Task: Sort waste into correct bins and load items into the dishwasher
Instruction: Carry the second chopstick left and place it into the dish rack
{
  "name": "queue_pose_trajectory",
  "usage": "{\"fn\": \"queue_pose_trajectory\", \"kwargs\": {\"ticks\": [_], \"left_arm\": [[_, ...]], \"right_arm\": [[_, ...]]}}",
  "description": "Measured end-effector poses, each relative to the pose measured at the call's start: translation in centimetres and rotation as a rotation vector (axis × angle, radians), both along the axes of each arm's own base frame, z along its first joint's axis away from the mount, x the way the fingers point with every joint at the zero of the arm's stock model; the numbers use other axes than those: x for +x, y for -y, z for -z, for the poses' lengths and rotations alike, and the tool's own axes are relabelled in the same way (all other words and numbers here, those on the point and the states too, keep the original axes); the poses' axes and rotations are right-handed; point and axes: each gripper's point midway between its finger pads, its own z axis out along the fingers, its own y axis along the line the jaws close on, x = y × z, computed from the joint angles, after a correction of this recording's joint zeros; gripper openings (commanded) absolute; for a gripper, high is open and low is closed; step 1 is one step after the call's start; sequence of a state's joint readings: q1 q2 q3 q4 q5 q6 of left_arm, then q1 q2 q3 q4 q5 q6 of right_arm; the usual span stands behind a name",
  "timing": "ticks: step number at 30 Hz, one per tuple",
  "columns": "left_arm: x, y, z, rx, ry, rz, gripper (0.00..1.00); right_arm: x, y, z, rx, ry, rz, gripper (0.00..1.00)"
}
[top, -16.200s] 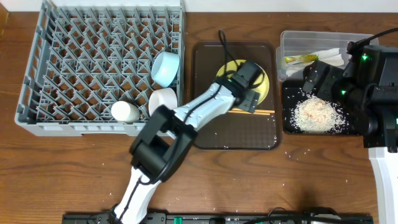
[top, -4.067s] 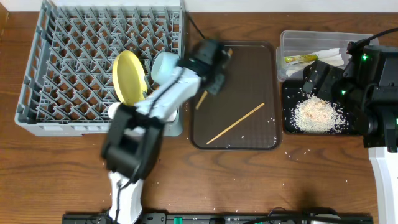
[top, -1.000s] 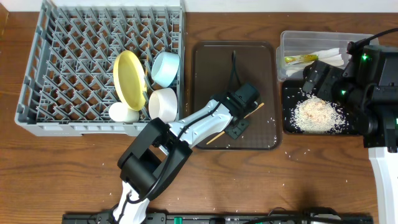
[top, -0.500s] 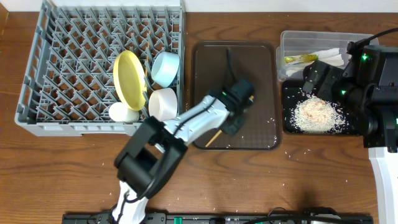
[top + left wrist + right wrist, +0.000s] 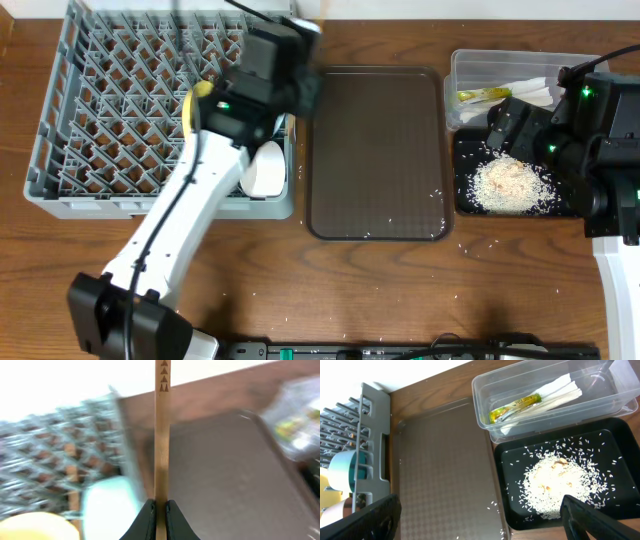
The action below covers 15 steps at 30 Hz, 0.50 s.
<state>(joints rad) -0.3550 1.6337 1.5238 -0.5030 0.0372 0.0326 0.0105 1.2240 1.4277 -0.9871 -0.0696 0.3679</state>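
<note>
Rice scraps (image 5: 554,481) in black tray (image 5: 512,466)

The chopstick (image 5: 161,435) is pale, smooth, bare wood (small dark triangles are printed near its top). The brown tray (image 5: 440,475) looks like matt, finely textured plastic. Beside that tray, the clear tub (image 5: 482,405) is glossy plastic and the dish rack (image 5: 60,120) is dull grey plastic.

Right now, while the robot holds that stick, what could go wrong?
The left gripper pinches the thin chopstick only near its middle, so it may swing or slip out. It is so thin that it might drop through the grid of the grey dish rack. The corner under the arm is crowded with the white bowl and yellow plate, so a bump could knock them.
</note>
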Motion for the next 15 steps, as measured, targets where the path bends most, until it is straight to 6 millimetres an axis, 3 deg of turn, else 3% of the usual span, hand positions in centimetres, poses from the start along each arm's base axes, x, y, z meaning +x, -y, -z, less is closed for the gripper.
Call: {"fn": "queue_pose_trajectory", "kwargs": {"ticks": [6,15], "left_arm": [[4.0,-5.3,1.7,0.094,0.043,-0.117,0.07],[8.7,-10.0,6.3,0.196,0.059,-0.212,0.08]], "right_arm": [[0.0,0.0,0.0,0.0,0.0,0.0,0.99],[0.0,0.0,0.0,0.0,0.0,0.0,0.99]]}}
